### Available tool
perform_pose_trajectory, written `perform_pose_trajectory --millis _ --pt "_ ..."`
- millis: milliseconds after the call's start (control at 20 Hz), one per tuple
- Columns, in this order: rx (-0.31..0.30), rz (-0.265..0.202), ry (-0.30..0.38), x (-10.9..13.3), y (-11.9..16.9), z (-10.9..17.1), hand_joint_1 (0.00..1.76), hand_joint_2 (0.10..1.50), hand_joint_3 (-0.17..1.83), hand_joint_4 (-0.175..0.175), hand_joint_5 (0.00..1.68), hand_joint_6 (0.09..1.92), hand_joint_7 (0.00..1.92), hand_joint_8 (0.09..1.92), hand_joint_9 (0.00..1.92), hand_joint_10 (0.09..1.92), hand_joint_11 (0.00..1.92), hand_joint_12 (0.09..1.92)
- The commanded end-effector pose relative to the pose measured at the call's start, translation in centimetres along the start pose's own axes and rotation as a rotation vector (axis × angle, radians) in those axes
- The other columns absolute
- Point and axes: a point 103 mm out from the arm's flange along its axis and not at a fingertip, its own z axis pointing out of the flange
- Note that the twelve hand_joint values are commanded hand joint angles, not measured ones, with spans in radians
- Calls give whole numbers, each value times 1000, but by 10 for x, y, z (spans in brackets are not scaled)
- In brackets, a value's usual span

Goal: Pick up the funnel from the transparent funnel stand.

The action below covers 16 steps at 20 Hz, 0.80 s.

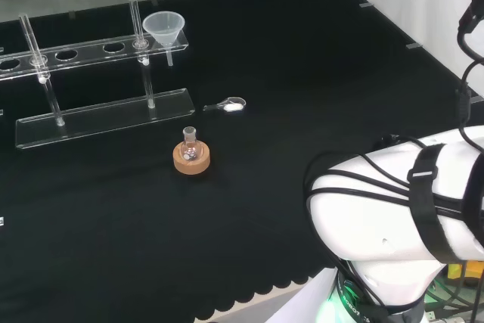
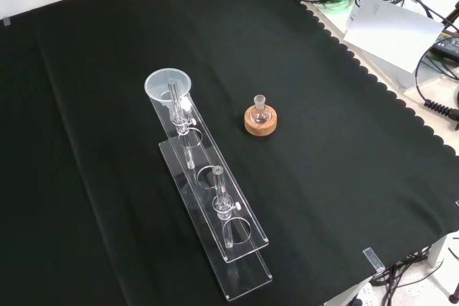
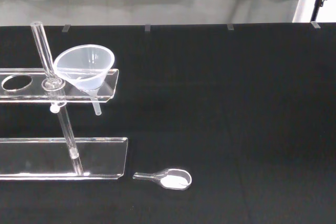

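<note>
I see the funnel [image 1: 164, 28] sitting mouth-up in the end hole of the clear stand [image 1: 106, 115], its stem pointing straight down through the shelf. From the wrist camera it lies ahead, across bare cloth. I can't tell how my hand's fingers are set. A small scoop [image 3: 169, 178] lies near the stand's base.

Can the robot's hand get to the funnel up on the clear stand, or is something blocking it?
Probably yes. The funnel sits in the end hole of the clear stand, open above; only an upright rod stands close beside it. The small flask and scoop lie apart.
</note>
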Motion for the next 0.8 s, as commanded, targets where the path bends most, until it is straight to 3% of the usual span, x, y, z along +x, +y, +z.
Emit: perform_pose_trajectory --millis 50,200,800 --pt "-6 3 -4 -3 1 0 18 1146 527 5 185 213 48 559 205 638 33 1288" --pt "5 5 -4 -6 3 1 1 1216 401 5 236 87 51 540 205 627 3 1343" --pt "63 38 -1 -13 28 32 0 1232 370 5 251 87 55 536 208 624 0 1342"
